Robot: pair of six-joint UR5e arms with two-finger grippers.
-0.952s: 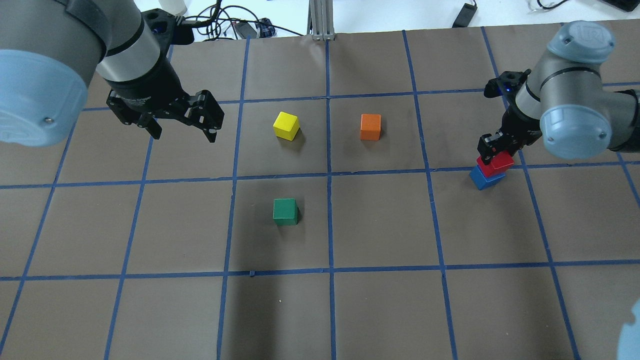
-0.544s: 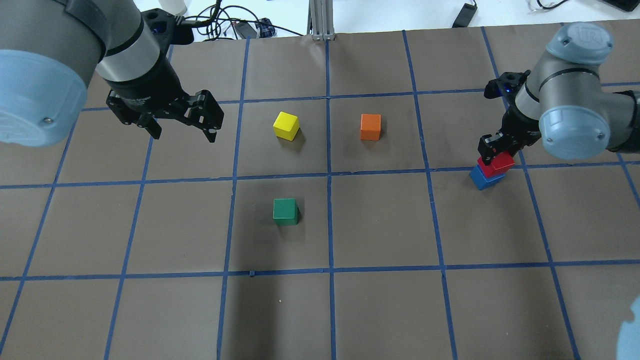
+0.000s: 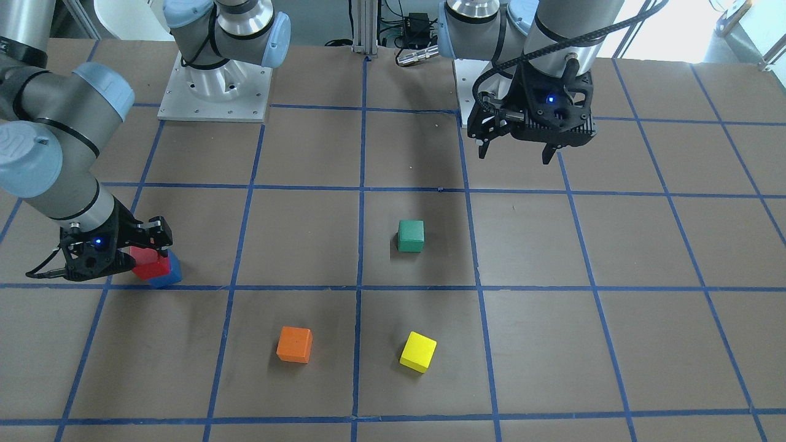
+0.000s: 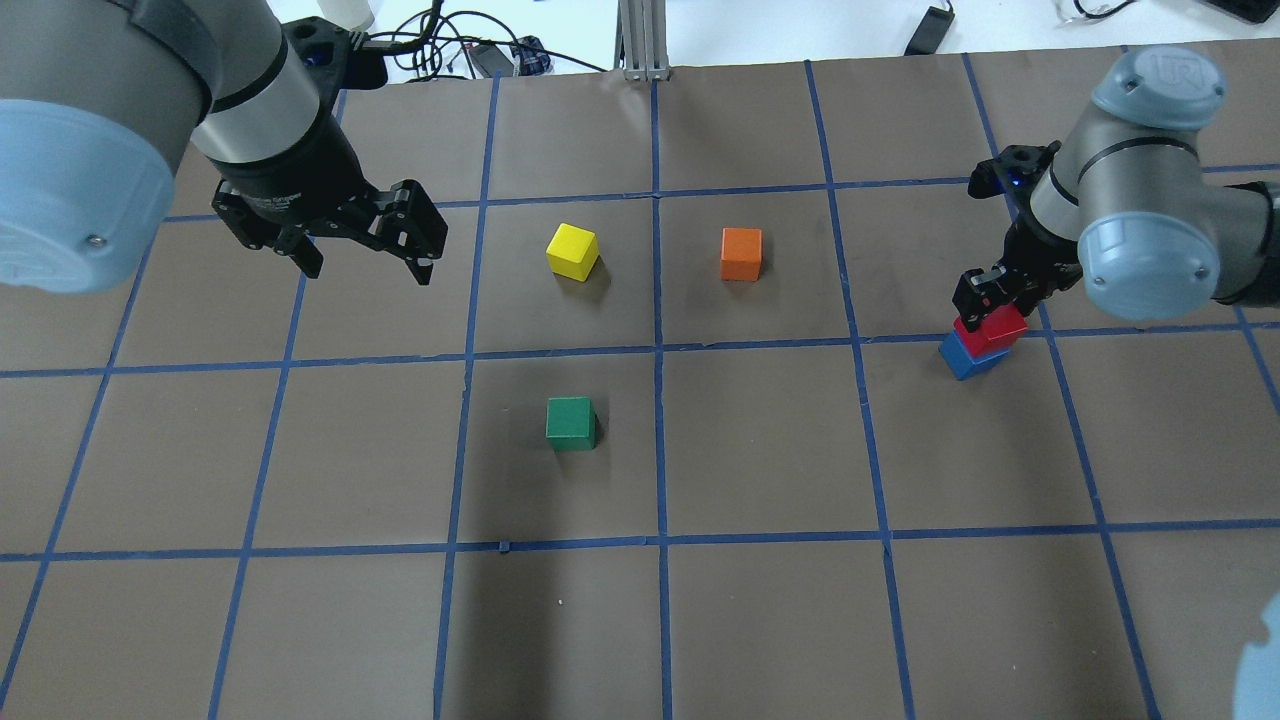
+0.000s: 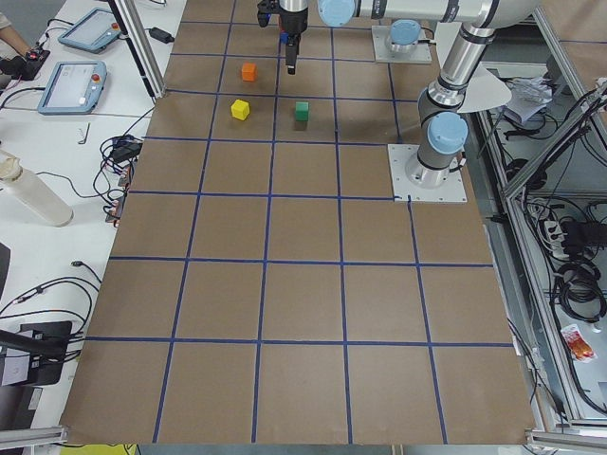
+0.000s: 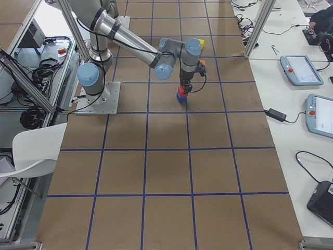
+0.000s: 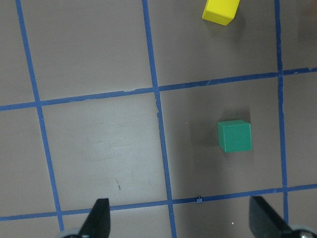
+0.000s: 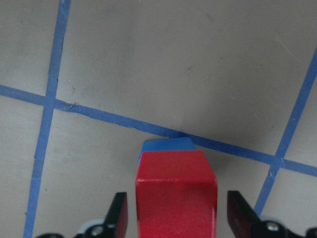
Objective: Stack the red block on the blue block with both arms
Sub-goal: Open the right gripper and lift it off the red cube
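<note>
The red block (image 4: pixel 992 328) sits on top of the blue block (image 4: pixel 965 358) at the table's right side, on a blue tape line. The right wrist view shows the red block (image 8: pixel 176 193) slightly offset on the blue block (image 8: pixel 166 145). My right gripper (image 4: pixel 992 305) is lowered around the red block, open, with a thin gap between each finger (image 8: pixel 119 215) and the block. My left gripper (image 4: pixel 370 270) hangs open and empty above the table at far left, apart from all blocks. The front view shows the stack (image 3: pixel 150 265) under the right gripper (image 3: pixel 144 256).
A yellow cube (image 4: pixel 572 250) and an orange cube (image 4: pixel 741 253) lie in the far middle squares. A green cube (image 4: pixel 570 422) lies nearer, in the middle. Cables and an aluminium post (image 4: pixel 642 40) stand beyond the far edge.
The right arm has shifted very slightly around the stack. The red block stays on the blue block. The left arm has not moved.
</note>
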